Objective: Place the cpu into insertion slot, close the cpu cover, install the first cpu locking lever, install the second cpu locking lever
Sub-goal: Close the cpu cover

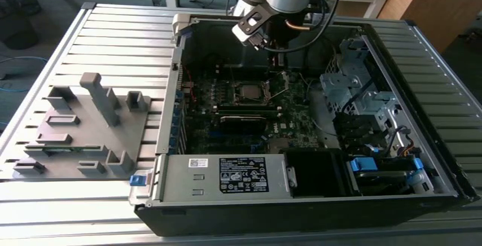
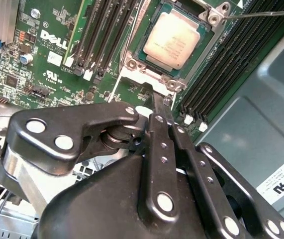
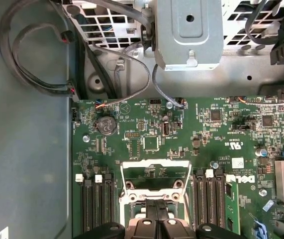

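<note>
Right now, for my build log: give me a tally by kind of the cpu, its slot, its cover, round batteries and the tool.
cpu: 1
insertion slot: 1
cpu cover: 1
round battery: 1
tool: 1
Total: 5

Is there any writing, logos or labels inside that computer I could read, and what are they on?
Motherboard: a maker's logo in large white letters, plain in both wrist views; its fine white part codes are too small to read.
Black label on the grey metal box: white print and symbols, too small to read.
White sticker on the grey case wall: a cut-off mark, not readable whole.
</note>
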`<state>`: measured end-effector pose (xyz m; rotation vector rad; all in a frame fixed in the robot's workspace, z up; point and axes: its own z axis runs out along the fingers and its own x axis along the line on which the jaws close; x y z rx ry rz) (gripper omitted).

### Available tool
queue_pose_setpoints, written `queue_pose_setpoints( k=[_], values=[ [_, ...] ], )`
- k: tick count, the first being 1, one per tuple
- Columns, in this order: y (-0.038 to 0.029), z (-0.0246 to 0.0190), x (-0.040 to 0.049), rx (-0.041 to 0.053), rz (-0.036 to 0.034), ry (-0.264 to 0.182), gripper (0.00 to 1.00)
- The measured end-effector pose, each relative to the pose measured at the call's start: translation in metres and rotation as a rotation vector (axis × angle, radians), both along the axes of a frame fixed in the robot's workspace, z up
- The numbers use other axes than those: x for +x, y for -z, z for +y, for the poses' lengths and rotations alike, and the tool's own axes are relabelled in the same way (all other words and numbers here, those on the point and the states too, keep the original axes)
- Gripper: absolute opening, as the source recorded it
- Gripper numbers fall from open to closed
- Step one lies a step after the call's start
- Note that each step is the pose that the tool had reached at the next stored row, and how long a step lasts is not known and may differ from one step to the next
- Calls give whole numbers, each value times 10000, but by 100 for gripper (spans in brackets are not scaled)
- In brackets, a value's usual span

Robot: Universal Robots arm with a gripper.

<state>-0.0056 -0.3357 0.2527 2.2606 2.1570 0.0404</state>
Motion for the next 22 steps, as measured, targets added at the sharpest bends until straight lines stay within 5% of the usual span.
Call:
queue_pose_setpoints(
  k=[22],
  values=[
    [-24,0,54,0,37,0,10]
  ],
)
